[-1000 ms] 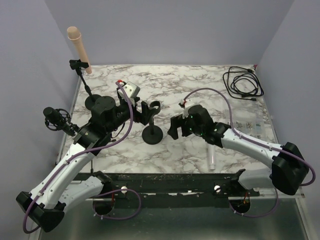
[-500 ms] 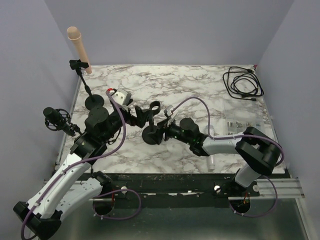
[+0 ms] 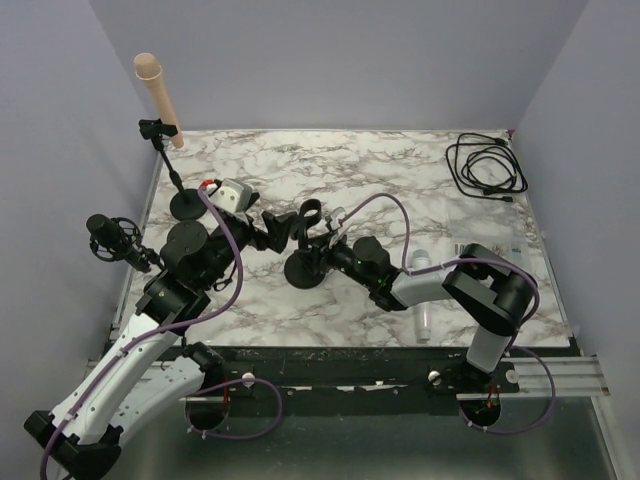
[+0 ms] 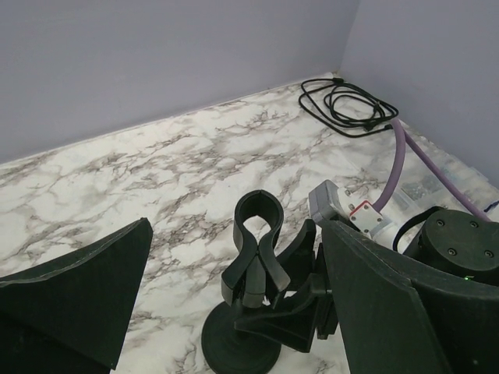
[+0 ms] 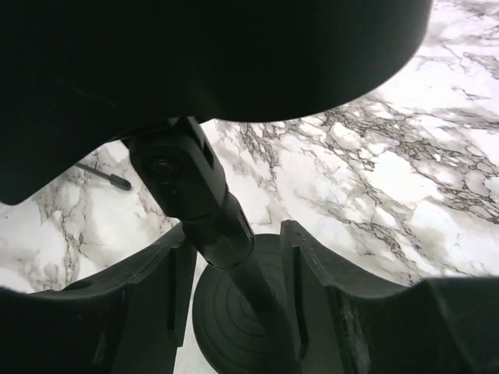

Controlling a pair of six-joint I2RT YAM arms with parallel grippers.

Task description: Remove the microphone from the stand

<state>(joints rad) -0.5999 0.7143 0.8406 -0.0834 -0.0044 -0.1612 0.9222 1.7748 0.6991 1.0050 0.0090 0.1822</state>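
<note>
the microphone (image 3: 422, 320) looks to be the pale slim cylinder lying flat on the marble table (image 3: 400, 190) near its front edge, partly under the right arm and well apart from the stand (image 3: 304, 268). the stand is upright mid-table, and its clip (image 4: 261, 234) at the top is empty, the two curved prongs closing on nothing.

the right gripper (image 5: 236, 234) is at the stand, fingers spread with one on each side of the post (image 5: 222, 226) just below the clip. one finger sits right against the post and the other shows a sliver of gap, so it brackets the post rather than pinching it.

the left gripper (image 4: 234, 226) is wide apart too. from its wrist camera the clip stands ahead, between the two dark fingers (image 4: 78, 288), touching neither. from above, this gripper is just left of the clip.

further out, a coiled black cable (image 3: 487, 168) lies at the far right corner. at the far left a second stand (image 3: 175, 180) holds a peach microphone (image 3: 155, 88) tilted upward, and a black microphone (image 3: 105, 235) in a ring mount sits at the left edge.
</note>
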